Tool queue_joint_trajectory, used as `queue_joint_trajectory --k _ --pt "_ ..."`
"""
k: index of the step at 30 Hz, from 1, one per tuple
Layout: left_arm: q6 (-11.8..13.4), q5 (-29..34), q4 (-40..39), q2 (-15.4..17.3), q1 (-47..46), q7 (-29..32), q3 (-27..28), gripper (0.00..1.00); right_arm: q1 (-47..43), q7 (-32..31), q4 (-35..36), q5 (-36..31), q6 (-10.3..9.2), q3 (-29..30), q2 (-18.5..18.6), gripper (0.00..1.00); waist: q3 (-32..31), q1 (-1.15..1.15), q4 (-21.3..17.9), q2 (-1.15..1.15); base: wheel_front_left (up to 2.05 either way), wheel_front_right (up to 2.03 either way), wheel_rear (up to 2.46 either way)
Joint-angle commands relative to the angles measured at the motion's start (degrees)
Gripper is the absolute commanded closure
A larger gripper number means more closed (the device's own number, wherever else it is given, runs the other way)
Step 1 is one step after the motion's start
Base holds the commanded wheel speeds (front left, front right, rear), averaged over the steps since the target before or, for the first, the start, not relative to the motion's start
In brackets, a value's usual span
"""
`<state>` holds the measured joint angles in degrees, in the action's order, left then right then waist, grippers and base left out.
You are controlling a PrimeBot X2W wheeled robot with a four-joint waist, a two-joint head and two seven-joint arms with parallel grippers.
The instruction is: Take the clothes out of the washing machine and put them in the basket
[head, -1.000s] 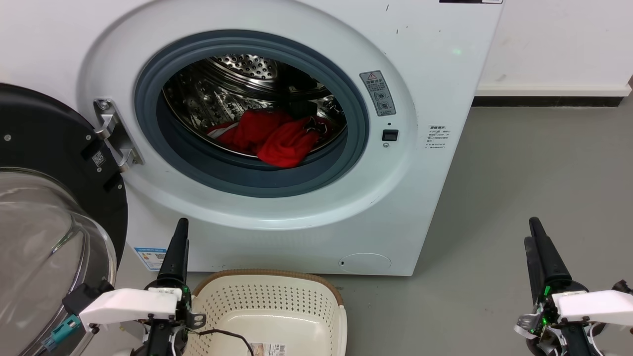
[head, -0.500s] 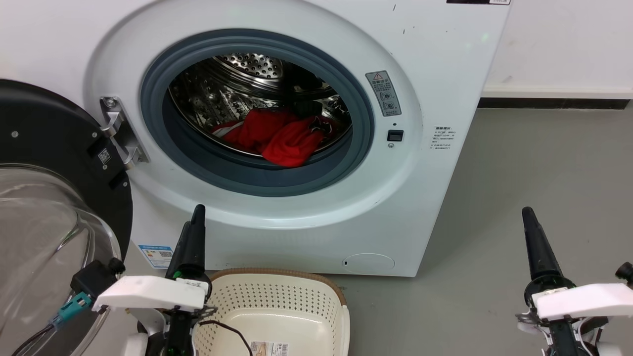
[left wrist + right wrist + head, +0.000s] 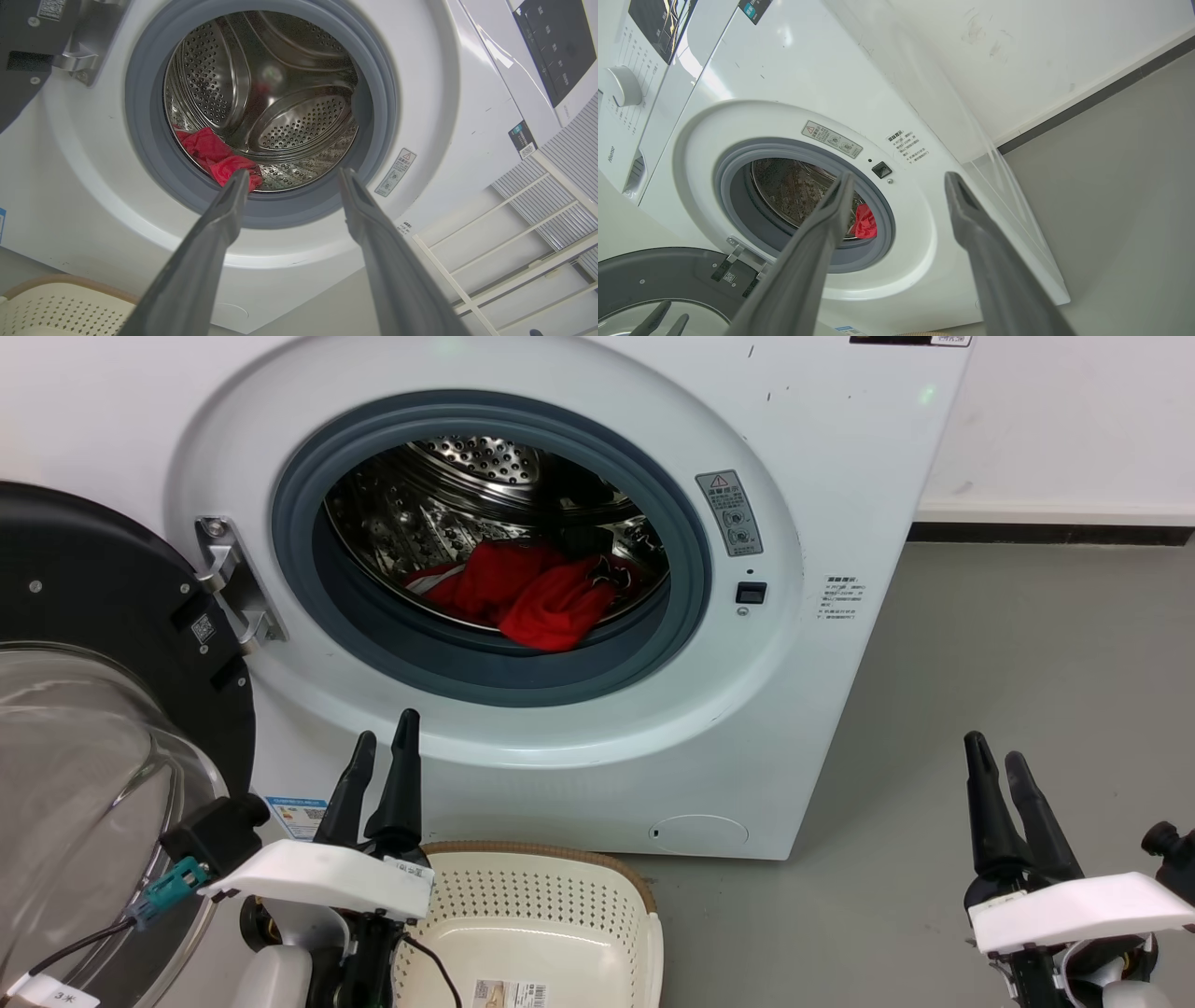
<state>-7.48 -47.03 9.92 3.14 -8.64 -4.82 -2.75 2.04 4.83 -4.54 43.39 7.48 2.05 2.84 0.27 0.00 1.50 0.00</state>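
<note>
Clothes (image 3: 532, 597): red bundle w/ bits of white + black trim, lying at bottom of steel drum (image 3: 439, 504), toward its front, just behind lower inner lip of grey door seal (image 3: 308, 616). Nothing touching them.

Washing machine (image 3: 831, 467): white front-loader on grey floor (image 3: 990, 644), back to white wall (image 3: 1055, 420). Door (image 3: 84, 597) swung fully open to the left on metal hinge (image 3: 229, 583). Black frame + clear glass bowl (image 3: 75, 756) face the cam. Warning label (image 3: 730, 511) and latch slot (image 3: 751, 592) at right of porthole. Round cover (image 3: 695, 828) at front panel's lower right. R wrist view also shows control knob (image 3: 621, 86) up top.

Basket (image 3: 644, 933): cream perforated, brown rim, on floor right in front of machine's base, below porthole and partly cut by head view's bottom edge. Barcode sticker (image 3: 504, 994) on its inside bottom. Thin black cable (image 3: 439, 971) from L arm crosses its left side.

Left gripper (image 3: 386, 726): at basket's rear-left corner, between basket and open door. Fingers point up at machine front below porthole, parted, nothing between them. L wrist view looks straight into drum, clothes at lower left of the opening, by one fingertip.

Right gripper (image 3: 993, 748): over bare floor, well apart from machine's right front corner. Fingers parted, holding nothing. R wrist view sees a sliver of red thru porthole.
</note>
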Motion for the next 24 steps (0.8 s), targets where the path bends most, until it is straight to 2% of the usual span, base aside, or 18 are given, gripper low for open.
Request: queue_joint_trajectory --k 1,10,24 --pt "-0.02 2.40 -0.46 0.46 -1.66 -0.62 -0.17 0.00 -0.07 0.60 0.88 -2.31 0.02 -0.17 0.10 0.00 -0.01 0.00 0.03 0.00 0.00 0.00 0.00" --pt "0.67 11.26 1.21 0.75 -2.07 -2.18 -1.07 0.00 -0.46 1.89 -0.27 -10.61 0.01 -0.02 0.09 0.00 -0.03 0.00 0.25 0.00 0.00 0.00 0.00" --pt "1.82 21.16 3.85 1.35 -3.24 -4.32 -2.73 0.00 -0.81 2.60 -0.78 -21.28 0.01 -0.09 0.09 0.00 0.11 0.00 0.57 0.00 0.00 0.00 0.00"
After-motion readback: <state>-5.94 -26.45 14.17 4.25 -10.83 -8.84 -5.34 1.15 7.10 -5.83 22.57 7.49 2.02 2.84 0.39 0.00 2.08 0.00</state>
